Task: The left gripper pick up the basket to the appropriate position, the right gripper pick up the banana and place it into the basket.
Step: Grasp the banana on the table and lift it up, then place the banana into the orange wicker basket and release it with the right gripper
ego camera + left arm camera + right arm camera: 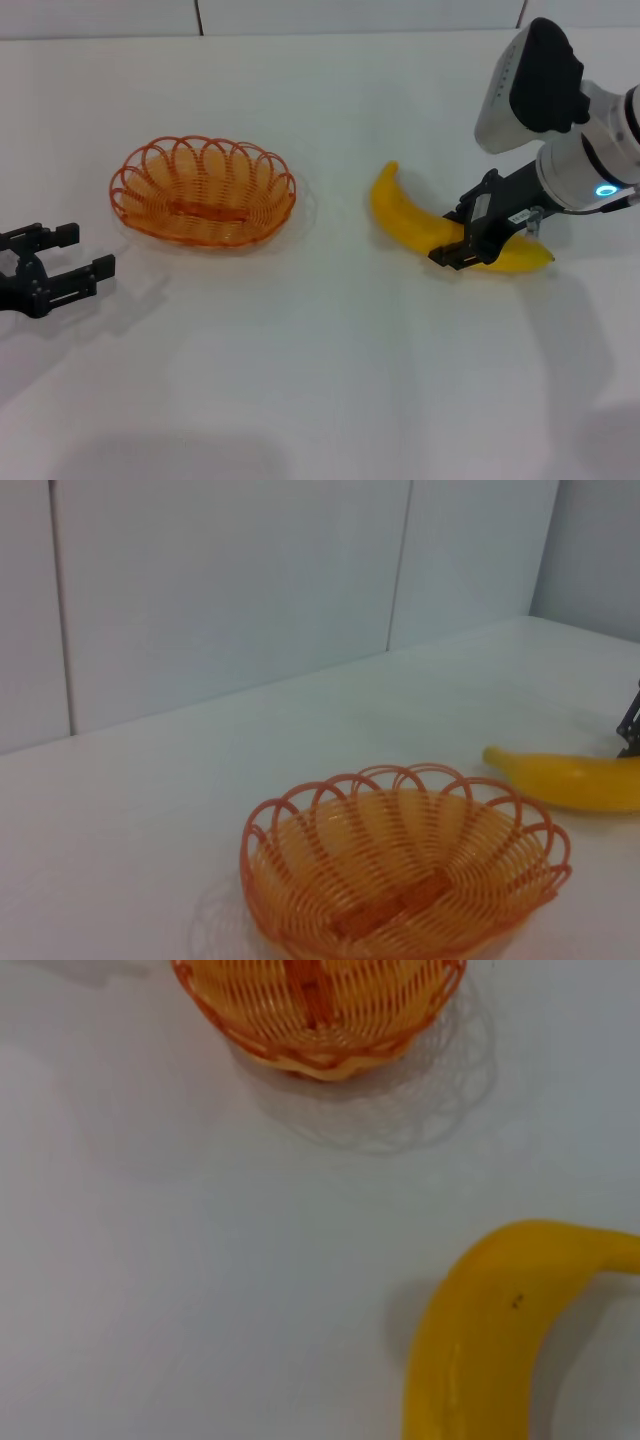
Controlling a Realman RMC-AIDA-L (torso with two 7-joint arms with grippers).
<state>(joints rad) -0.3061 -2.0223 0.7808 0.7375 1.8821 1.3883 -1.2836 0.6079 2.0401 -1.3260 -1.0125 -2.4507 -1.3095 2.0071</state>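
Note:
The orange wire basket (203, 192) stands empty on the white table, left of the middle. It also shows in the left wrist view (400, 870) and the right wrist view (320, 1010). My left gripper (82, 252) is open and empty at the far left, low over the table, a short way from the basket. The yellow banana (405, 215) lies on the table to the right, and also shows in both wrist views (580, 780) (490, 1340). My right gripper (455, 240) is down over the banana, straddling it toward its right end.
The white table (320, 380) ends at a pale panelled wall (230, 590) at the back. Bare table surface lies between the basket and the banana and along the front.

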